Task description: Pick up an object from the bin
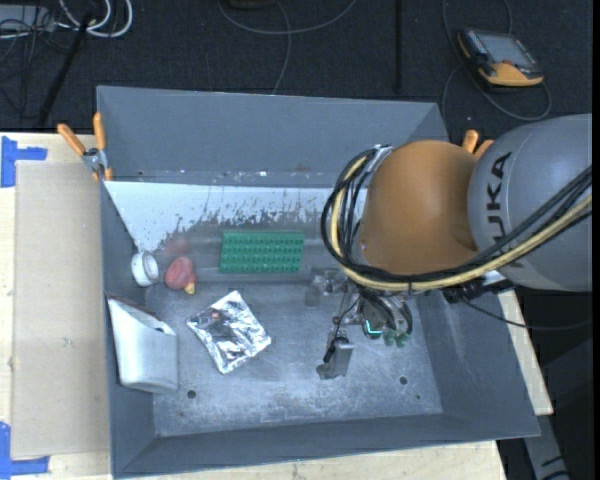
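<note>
Smooth orange wrist dome (pixel 420 203) above grey metal bin (pixel 280 398); jaws: opening cannot tell; crinkled foil packet (pixel 229 330) nearby.

**Grey bin with five loose things**

On the floor of a grey metal bin (pixel 280 398) lie a green studded block (pixel 261 253) at eleven o'clock, a small white cap (pixel 143 266) and a red lump (pixel 181 273) at ten, crumpled silver foil (pixel 229 331) at nine, and folded white paper (pixel 145 348) at eight.

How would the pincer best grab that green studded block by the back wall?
Probably grip the green block across its short width, coming straight down: it lies flat, and its two long edges are straight and parallel, with bare floor along the near one.
</note>
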